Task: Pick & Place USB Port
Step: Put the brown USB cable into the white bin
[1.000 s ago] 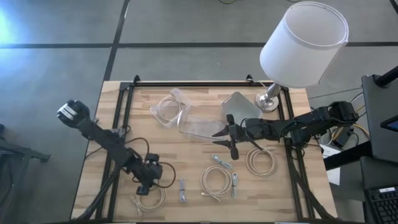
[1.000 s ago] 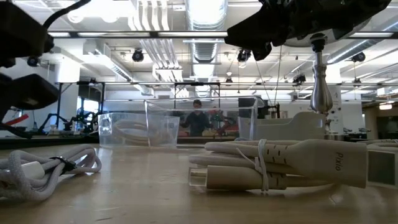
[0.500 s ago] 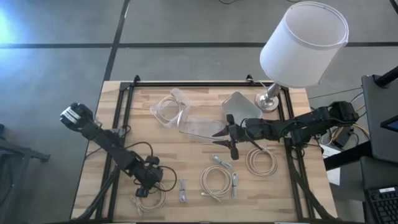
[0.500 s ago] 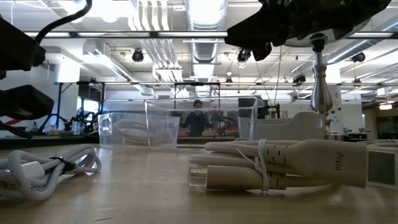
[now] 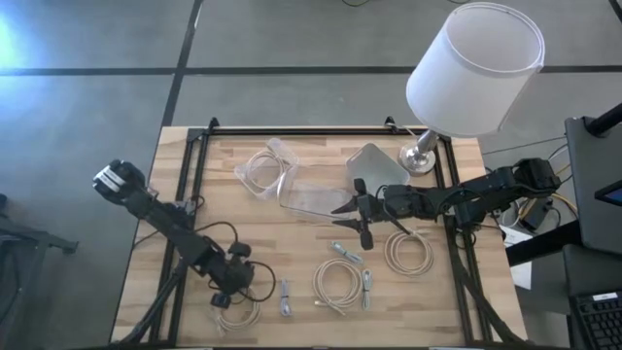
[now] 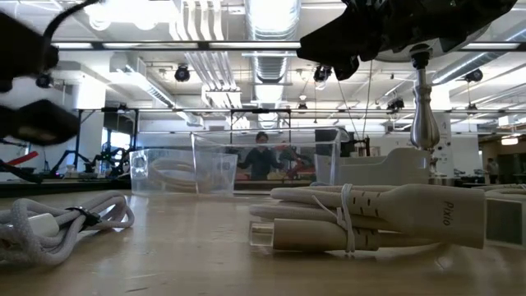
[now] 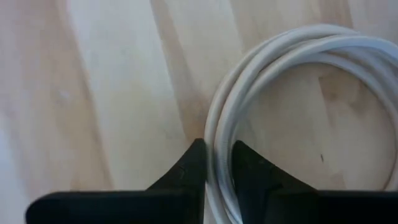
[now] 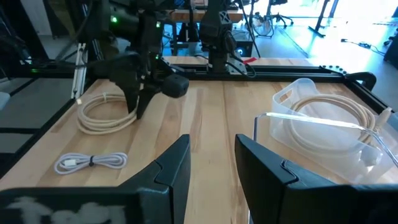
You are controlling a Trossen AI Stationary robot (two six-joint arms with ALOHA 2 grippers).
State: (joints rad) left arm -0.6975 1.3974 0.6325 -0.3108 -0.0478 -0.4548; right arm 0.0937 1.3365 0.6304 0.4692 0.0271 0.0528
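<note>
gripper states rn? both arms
Left end effector: closed on the white coiled cable at the table's near-left corner.
Right end effector: open, holding nothing, mid-table by the clear container.

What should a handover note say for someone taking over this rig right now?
Left tool: down at the table's near left corner, fingers shut on the coiled white cable, which lies on the wood.
Right tool: hangs open at mid-table beside the empty clear bin; holds nothing.
Done: one cable coil sits in the small clear bin.
Left: lift this coil and bin it; then the coil at near centre, the coil near the right arm, and the three small bundled cables.
</note>
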